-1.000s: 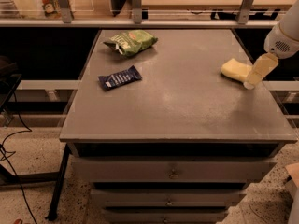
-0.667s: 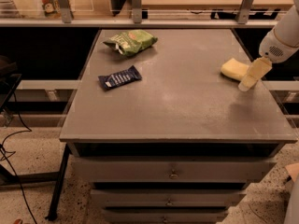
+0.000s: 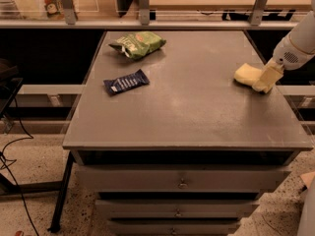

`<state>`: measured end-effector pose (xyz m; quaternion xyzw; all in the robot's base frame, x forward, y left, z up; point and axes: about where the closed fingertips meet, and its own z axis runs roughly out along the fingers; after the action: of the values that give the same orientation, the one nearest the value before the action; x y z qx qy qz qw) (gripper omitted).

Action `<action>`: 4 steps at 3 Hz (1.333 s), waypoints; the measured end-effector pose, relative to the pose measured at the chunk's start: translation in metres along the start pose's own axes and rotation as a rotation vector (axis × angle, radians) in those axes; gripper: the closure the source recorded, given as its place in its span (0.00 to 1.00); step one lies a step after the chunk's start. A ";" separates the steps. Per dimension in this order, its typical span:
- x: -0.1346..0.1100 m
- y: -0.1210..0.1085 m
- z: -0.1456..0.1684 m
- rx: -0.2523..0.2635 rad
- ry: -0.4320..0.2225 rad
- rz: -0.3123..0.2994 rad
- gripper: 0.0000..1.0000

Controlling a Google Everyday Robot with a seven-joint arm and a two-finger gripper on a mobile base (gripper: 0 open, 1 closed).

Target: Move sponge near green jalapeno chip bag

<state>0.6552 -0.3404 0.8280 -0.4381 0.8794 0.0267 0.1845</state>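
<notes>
Sponge (image 3: 245, 74) (its right end hidden) lies behind the hand (image 3: 264, 82) at right.

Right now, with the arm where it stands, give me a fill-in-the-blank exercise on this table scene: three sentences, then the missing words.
1. The pincer is at the sponge, which is pale ___ in colour.
2. The flat packet on the table is dark ___ with a white label.
3. Of the sponge and the packet, the one lying closer to the green jalapeno chip bag is the ___.
Missing words: yellow; blue; packet.
</notes>
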 end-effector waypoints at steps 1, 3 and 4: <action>0.000 0.000 0.003 -0.002 0.000 0.000 0.41; -0.039 0.007 0.000 -0.003 -0.041 -0.076 0.53; -0.081 0.018 -0.003 0.007 -0.052 -0.170 0.52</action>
<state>0.6852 -0.2682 0.8567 -0.5097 0.8341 0.0189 0.2103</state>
